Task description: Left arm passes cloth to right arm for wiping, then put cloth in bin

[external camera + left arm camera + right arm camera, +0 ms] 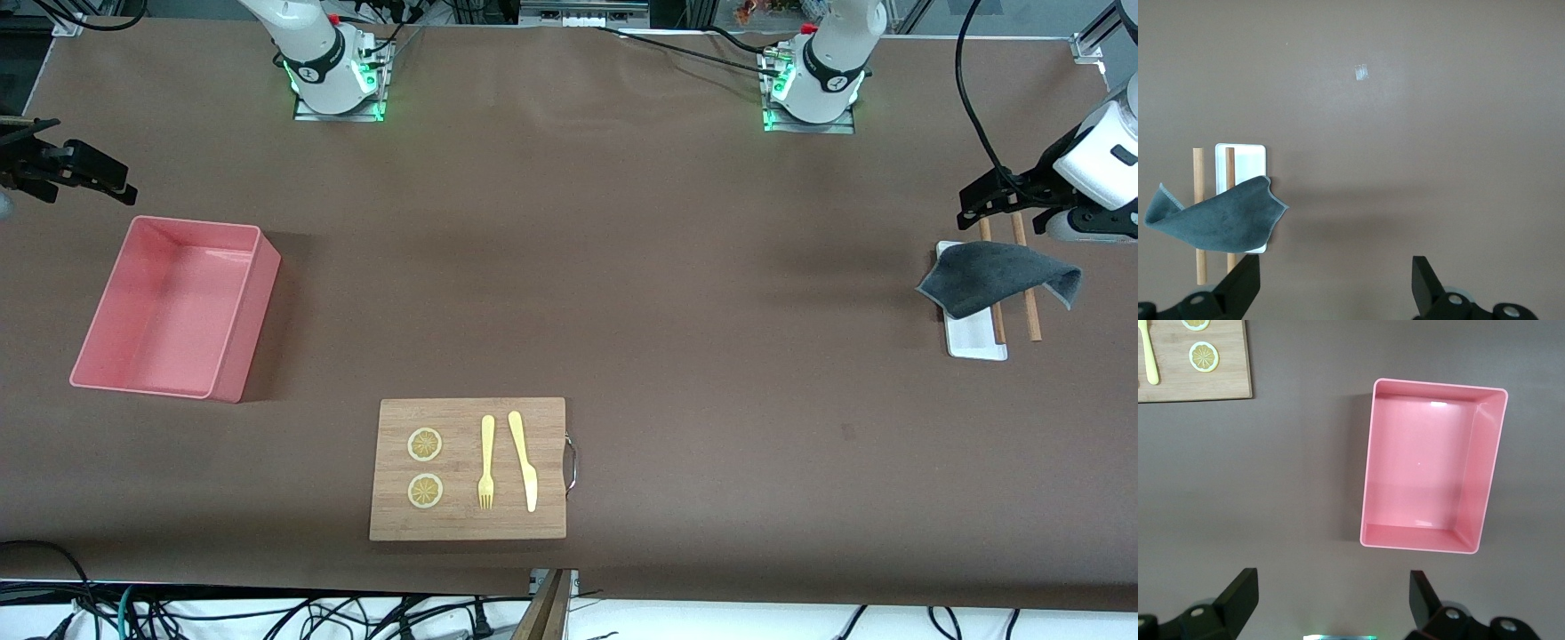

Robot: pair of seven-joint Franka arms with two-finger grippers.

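The dark grey cloth [1000,277] lies draped over two wooden sticks [1031,311] and a white tray [976,342] near the table's edge at the left arm's end, the left gripper [978,203] hovering above with fingers spread. At the right arm's end, the right gripper [84,173], jaws also wide, hangs near the pink bin [233,351]. Bare brown table [622,267] stretches between them, with a cutting board [468,524] by the edge nearest the front camera.

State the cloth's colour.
Dark grey cloth, plain; clearest in the front view.
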